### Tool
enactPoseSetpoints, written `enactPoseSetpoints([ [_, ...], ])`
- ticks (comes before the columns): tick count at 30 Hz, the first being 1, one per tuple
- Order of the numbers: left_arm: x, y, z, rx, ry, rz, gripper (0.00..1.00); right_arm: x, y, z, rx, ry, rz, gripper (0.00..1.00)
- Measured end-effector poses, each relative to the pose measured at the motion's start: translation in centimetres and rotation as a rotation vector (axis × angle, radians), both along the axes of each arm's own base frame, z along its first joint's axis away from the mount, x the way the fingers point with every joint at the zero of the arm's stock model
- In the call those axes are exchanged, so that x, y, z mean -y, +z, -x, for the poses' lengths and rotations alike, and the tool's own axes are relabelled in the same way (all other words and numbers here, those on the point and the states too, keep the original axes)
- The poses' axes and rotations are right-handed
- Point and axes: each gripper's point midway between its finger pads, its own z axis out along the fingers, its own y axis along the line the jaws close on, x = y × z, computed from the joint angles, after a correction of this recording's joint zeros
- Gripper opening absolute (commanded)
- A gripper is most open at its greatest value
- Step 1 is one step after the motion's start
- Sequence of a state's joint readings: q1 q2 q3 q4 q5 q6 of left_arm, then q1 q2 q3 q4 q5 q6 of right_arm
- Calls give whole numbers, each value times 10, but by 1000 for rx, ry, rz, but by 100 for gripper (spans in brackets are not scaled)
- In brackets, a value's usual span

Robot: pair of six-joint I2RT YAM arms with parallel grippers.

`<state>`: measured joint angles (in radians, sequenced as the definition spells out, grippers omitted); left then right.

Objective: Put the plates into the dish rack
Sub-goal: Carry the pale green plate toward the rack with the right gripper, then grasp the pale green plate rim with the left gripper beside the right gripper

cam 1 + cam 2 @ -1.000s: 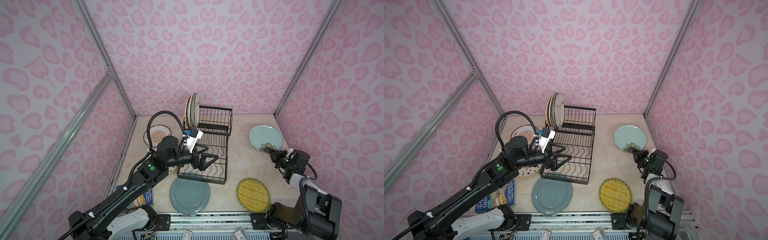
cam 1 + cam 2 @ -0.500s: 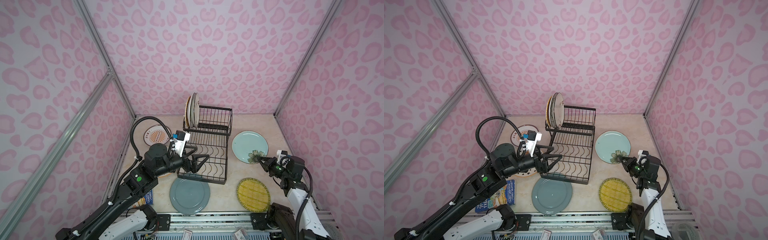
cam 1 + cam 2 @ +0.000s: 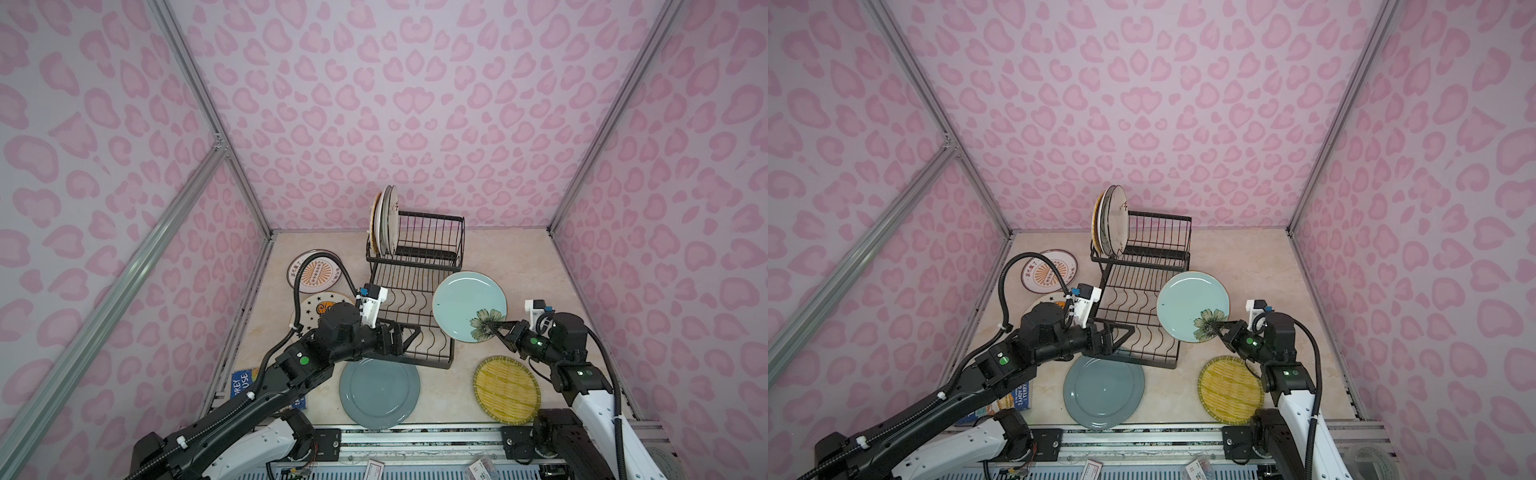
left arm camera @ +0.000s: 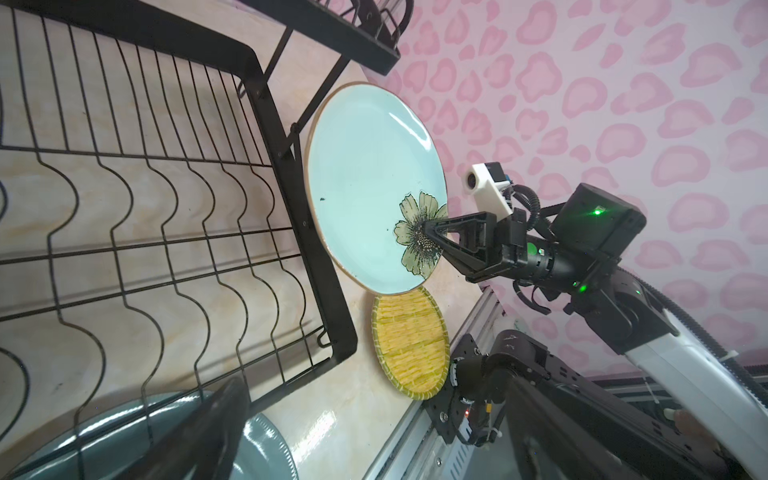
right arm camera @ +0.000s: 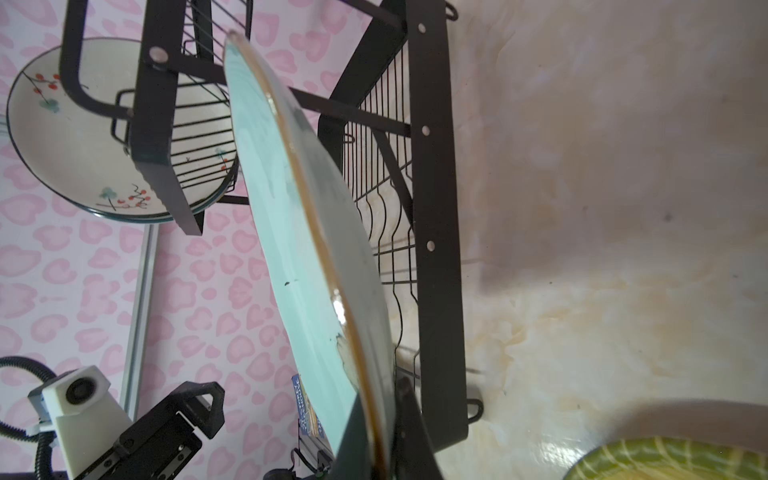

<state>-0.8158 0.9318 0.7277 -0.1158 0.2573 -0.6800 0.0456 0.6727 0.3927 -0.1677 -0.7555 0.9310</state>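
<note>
My right gripper [image 3: 500, 326] is shut on the rim of a pale blue plate [image 3: 465, 303] with a flower, holding it tilted in the air against the right side of the black dish rack [image 3: 415, 266]. The right wrist view shows that plate [image 5: 291, 208] edge-on between the pads. At least four plates [image 3: 386, 220] stand upright at the back left of the raised tier. My left gripper [image 3: 415, 340] hangs open over the rack's front left corner, holding nothing. A teal-grey plate [image 3: 379, 392] and a woven yellow plate [image 3: 507, 389] lie flat in front.
A sunburst plate [image 3: 314, 272] and a star plate [image 3: 316, 307] lie left of the rack, partly under my left arm. A blue book [image 3: 243, 380] lies at the front left. Pink patterned walls close in the table on three sides.
The right gripper has lifted the pale blue plate off the table at the right and carried it left, up to the rack. The left arm has drawn back toward the rack's front.
</note>
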Motion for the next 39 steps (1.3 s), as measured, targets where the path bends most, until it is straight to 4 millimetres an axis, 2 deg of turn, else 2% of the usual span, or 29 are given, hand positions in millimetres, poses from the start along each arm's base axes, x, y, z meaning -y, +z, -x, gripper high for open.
enactPoseSetpoints([
  [5,19,-23,-5,-58,-10,-27,86,-17,2,8,11,61,15,0],
  [11,33,-36,-12,-97,1,-6,77,-29,6,16,20,101,8,0],
  [26,44,-51,-33,-134,65,18,59,-31,16,22,46,109,-9,0],
  [31,49,-50,-43,-137,77,61,52,-34,19,23,41,122,-23,0],
  [39,52,-48,-49,-158,51,140,42,-40,23,26,46,150,-45,0],
])
